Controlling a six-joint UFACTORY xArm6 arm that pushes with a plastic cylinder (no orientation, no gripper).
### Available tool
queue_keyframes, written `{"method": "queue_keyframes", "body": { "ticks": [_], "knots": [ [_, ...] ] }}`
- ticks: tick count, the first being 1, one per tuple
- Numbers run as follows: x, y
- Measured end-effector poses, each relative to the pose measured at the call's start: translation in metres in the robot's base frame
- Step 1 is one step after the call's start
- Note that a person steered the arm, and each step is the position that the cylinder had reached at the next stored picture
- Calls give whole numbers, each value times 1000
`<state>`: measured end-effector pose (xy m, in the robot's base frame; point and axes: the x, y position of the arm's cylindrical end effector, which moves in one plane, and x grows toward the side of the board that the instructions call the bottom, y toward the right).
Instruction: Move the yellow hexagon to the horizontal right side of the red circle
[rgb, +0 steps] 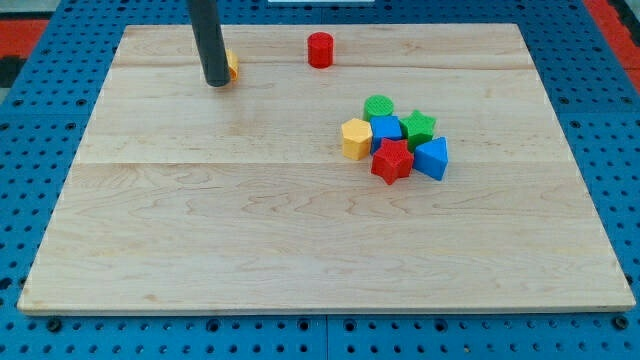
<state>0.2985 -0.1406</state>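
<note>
The yellow hexagon (355, 138) lies right of the board's middle, at the left edge of a cluster of blocks. The red circle (320, 49) stands alone near the view's top, above and slightly left of the hexagon. My tip (217, 82) is at the upper left of the board, far left of the red circle. It is touching or right next to a small yellow-orange block (231, 65), which the rod mostly hides.
The cluster beside the hexagon holds a green circle (379, 105), a blue block (386, 129), a green star (419, 127), a red star (392, 161) and a blue triangle (432, 157). The wooden board (250, 230) lies on a blue pegboard.
</note>
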Motion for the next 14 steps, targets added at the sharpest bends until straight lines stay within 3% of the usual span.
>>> {"method": "queue_keyframes", "body": {
  "ticks": [2, 5, 6, 9, 10, 11, 12, 13, 14],
  "knots": [
    [-17, 13],
    [166, 111],
    [154, 199],
    [85, 135],
    [72, 142],
    [53, 186],
    [11, 190],
    [25, 194],
    [17, 157]
  ]
}}
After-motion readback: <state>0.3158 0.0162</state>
